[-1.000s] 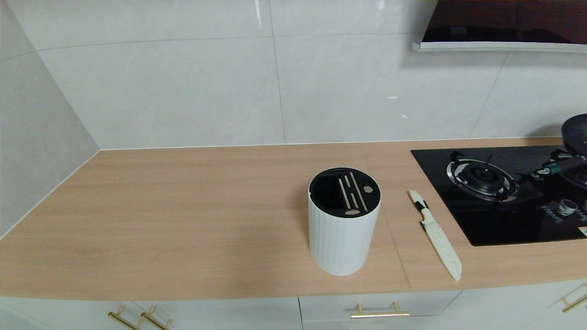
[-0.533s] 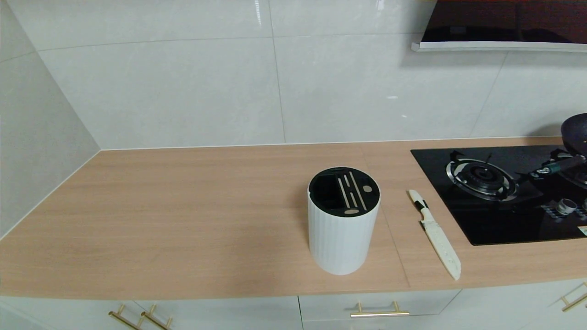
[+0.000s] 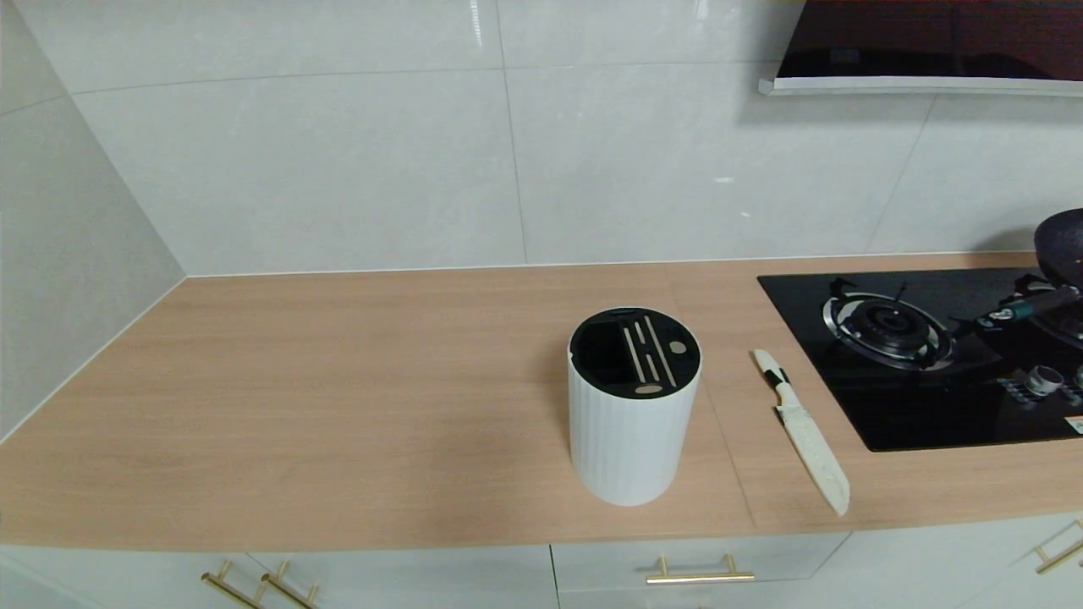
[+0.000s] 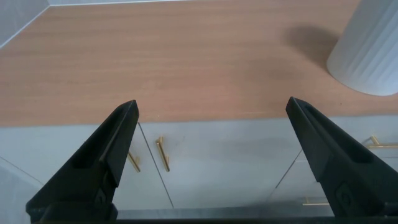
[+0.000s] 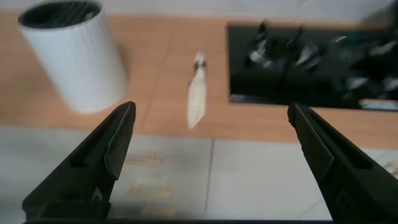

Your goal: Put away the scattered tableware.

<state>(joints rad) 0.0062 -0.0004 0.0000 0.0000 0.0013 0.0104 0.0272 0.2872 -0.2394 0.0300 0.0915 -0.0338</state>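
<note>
The white ribbed holder [image 3: 634,406] stands upright on the wooden counter [image 3: 338,406], near its front edge. Its black top has a large open pocket and several narrow slots. The knife [image 3: 802,431] lies flat on the counter just to the right of the holder and apart from it. It has a cream speckled blade and a white handle with a black band. The handle points toward the wall and the tip toward the counter's front edge.

The left gripper [image 4: 211,106] hangs in front of the counter edge, to the left of the holder, with its fingers spread wide and nothing between them. The right gripper [image 5: 210,107] hangs in front of the counter to the right of the holder, facing the knife, also spread wide and holding nothing.

Over the last second the head view has drifted very slightly. The holder and knife lie as they did.

Right of the holder, past the knife, a black gas stove [image 3: 922,355] is set into the counter, with a dark hood [image 3: 922,51] above it. Pale tiles [image 3: 338,161] cover the wall behind the holder. Below it are white drawers with brass handles [image 3: 700,578].
</note>
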